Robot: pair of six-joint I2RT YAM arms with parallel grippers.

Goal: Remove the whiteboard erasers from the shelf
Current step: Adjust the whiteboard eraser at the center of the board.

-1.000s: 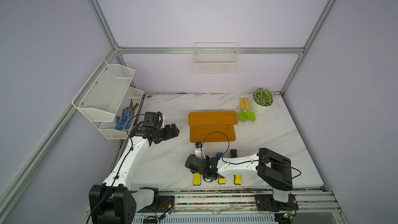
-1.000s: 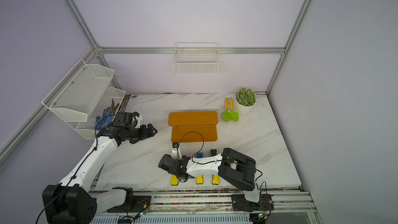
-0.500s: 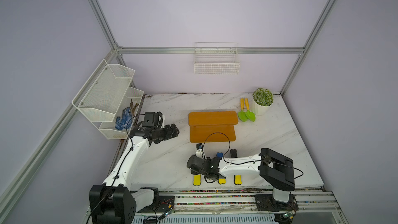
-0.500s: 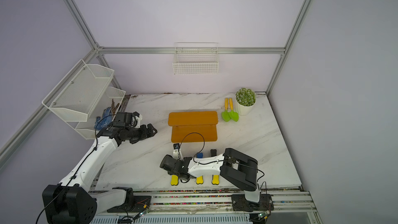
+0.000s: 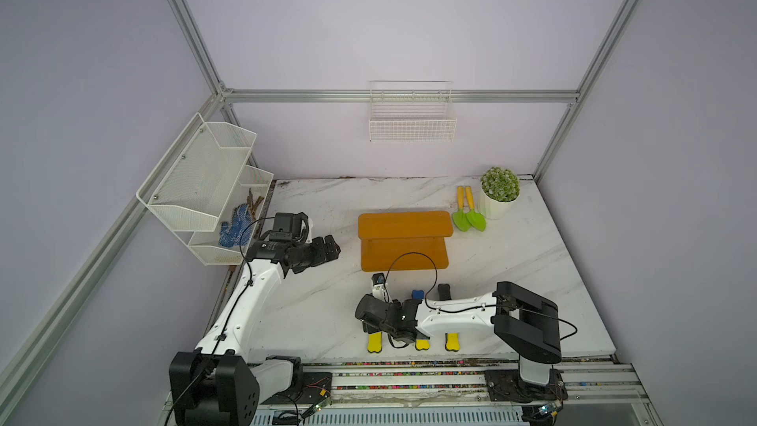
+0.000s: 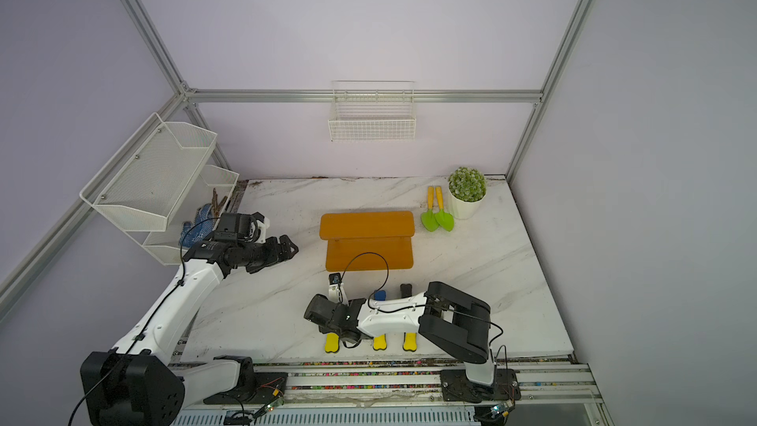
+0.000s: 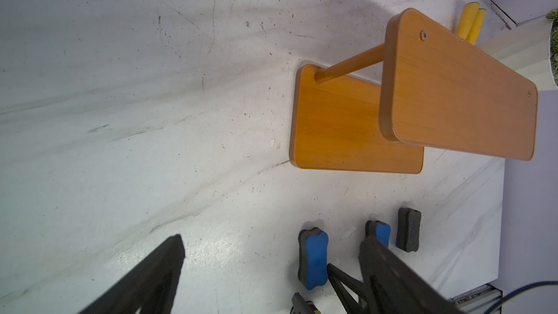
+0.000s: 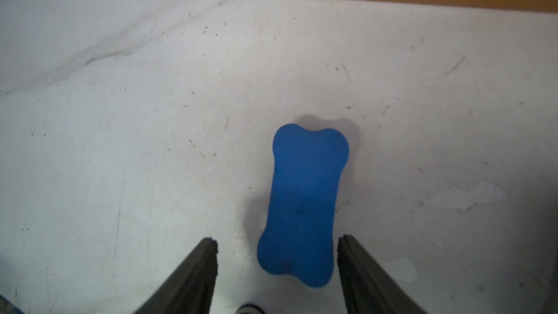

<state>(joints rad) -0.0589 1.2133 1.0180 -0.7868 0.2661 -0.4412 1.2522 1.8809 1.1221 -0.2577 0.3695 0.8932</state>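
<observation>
The orange-brown shelf (image 5: 403, 239) (image 7: 453, 92) stands mid-table with both tiers bare. Three yellow whiteboard erasers (image 5: 375, 342) lie in a row near the front edge. Behind them lie a blue one (image 5: 417, 294) and one with its grey felt up (image 5: 443, 290). Another blue eraser (image 8: 305, 200) (image 7: 314, 262) lies flat on the marble. My right gripper (image 8: 277, 241) (image 5: 370, 319) hovers over it, open, its fingers to either side and apart from it. To the left of the shelf my left gripper (image 5: 327, 249) (image 7: 271, 246) hangs wide open and holds nothing.
A white mesh rack (image 5: 205, 182) with blue gloves (image 5: 233, 229) hangs on the left wall. A wire basket (image 5: 411, 124) is on the back wall. A potted plant (image 5: 499, 192) and two green trowels (image 5: 469, 219) sit at the back right.
The right arm has shifted very slightly over the blue eraser, and its jaws stay apart. The left arm has not moved.
</observation>
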